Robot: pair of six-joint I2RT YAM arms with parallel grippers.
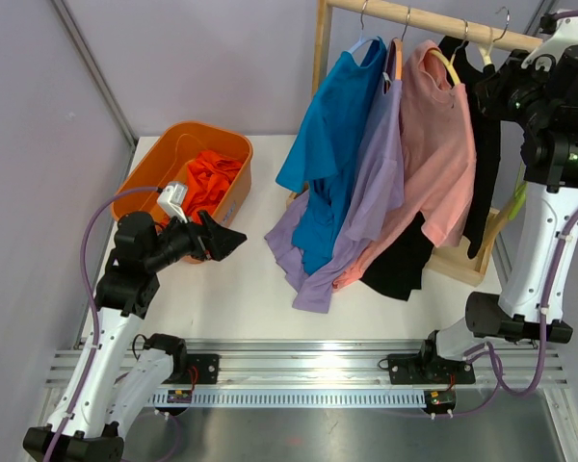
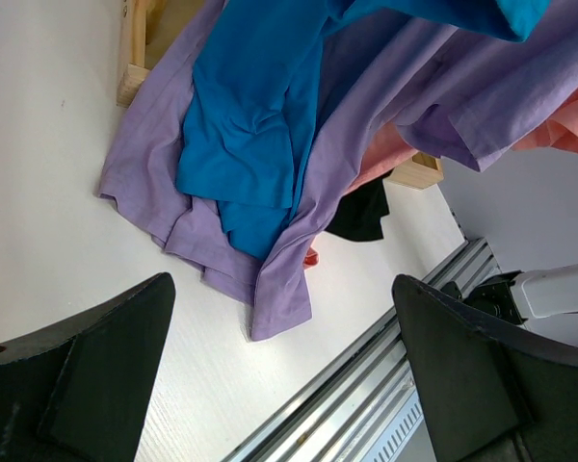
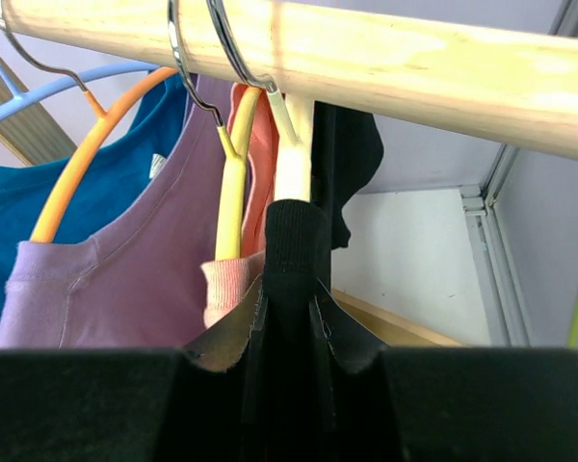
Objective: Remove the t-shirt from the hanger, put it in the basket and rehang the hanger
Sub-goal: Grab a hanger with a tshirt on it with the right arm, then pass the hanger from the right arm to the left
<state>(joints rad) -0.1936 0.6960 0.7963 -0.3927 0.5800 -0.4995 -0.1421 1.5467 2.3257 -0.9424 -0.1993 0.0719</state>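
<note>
Several t-shirts hang from a wooden rail (image 1: 433, 17): blue (image 1: 332, 144), purple (image 1: 366, 192), pink (image 1: 433, 154) and black (image 1: 480, 144). The black t-shirt hangs on a white hanger (image 3: 294, 144) at the rail's right end. My right gripper (image 3: 289, 303) is up at the rail (image 3: 366, 58) and shut on the black t-shirt's collar (image 3: 291, 241), just below the hanger's neck; it shows in the top view (image 1: 506, 87). My left gripper (image 1: 226, 239) is open and empty, well above the table, left of the shirts' hems (image 2: 270, 279).
An orange basket (image 1: 144, 173) with an orange garment (image 1: 207, 178) stands at the back left. The rack's wooden base (image 1: 462, 260) lies under the shirts. Purple and blue hems lie on the table (image 2: 58, 173). The metal rail (image 1: 308, 361) runs along the near edge.
</note>
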